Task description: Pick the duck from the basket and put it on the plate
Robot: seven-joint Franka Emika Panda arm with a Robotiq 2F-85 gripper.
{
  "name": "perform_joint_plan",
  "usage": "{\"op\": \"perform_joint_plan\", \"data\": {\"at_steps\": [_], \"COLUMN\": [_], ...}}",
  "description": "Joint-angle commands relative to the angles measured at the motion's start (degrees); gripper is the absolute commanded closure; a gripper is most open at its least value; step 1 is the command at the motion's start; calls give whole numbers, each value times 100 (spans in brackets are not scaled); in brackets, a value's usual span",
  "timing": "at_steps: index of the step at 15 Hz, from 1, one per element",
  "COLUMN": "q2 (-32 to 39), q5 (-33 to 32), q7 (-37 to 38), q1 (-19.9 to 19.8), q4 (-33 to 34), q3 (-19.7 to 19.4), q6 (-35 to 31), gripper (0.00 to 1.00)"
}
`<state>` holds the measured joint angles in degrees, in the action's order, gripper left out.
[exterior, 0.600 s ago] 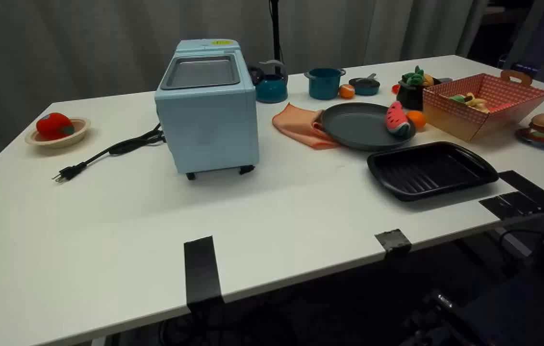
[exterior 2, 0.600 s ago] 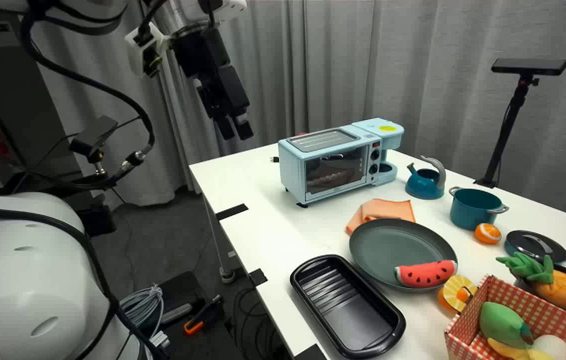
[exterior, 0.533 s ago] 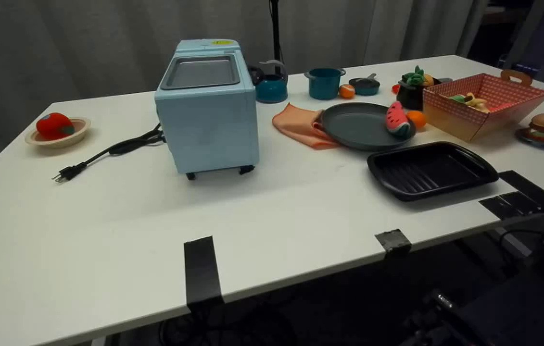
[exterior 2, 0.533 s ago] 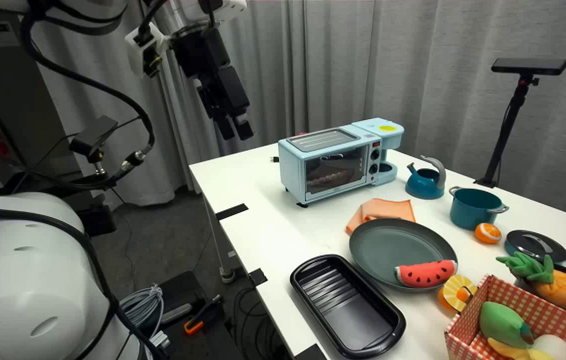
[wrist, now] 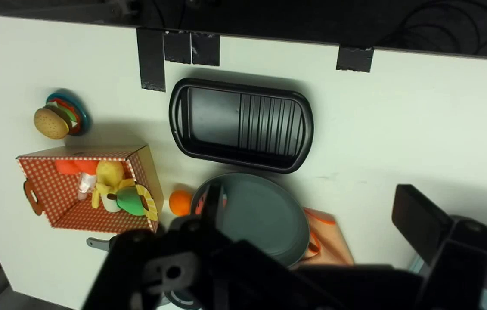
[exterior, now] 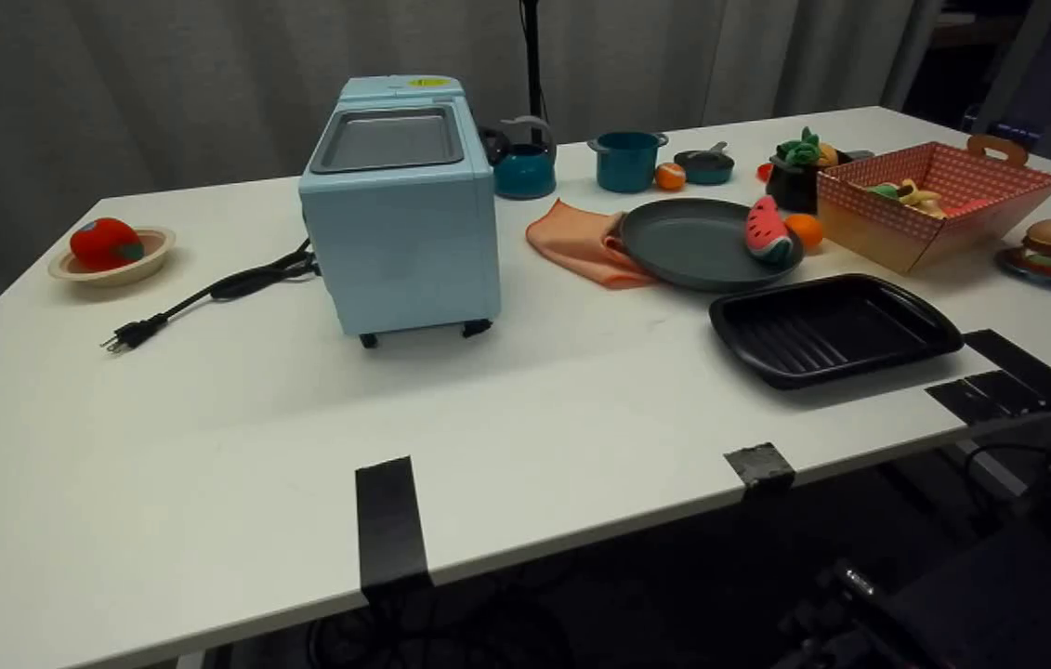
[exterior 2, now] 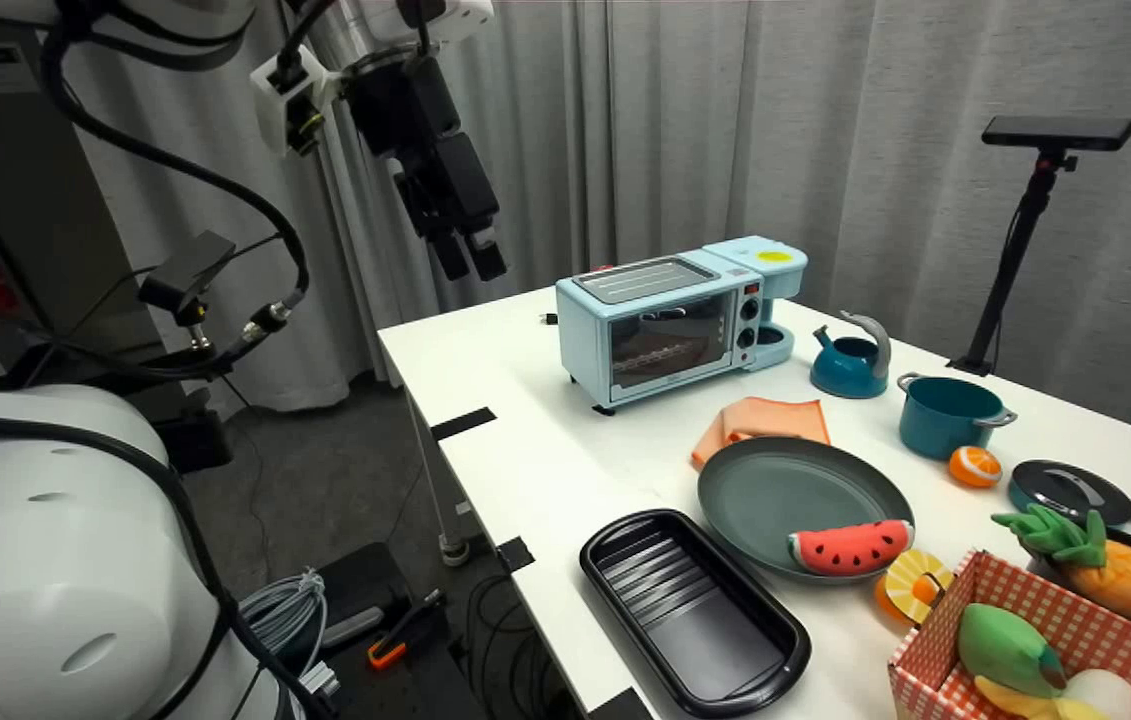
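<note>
above the table, the gripper gapes wide.

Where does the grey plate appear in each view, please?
In an exterior view: plate, upper right of centre.
In an exterior view: plate, lower right of centre.
In the wrist view: plate, below centre, partly behind the gripper.
Shared landmark: black ridged tray beside it.

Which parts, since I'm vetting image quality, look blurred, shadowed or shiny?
Wrist view: gripper dark and partly blurred, soft shadow beside the basket; an exterior view: nearly black below the table; an exterior view: pale sheen on the black tray.
</note>
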<state>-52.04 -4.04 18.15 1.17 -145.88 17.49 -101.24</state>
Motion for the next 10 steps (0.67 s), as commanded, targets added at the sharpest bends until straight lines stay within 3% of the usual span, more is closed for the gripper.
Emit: {"op": "perform_joint_plan", "data": {"at_steps": [1,10], "q2": [29,494], "q5": [-58,-185], "q7": [59,33], "q1": [89,-59], "q4": [15,-24], "q3": [-60,-157], "q6": [17,-285], "gripper": [0,0]}}
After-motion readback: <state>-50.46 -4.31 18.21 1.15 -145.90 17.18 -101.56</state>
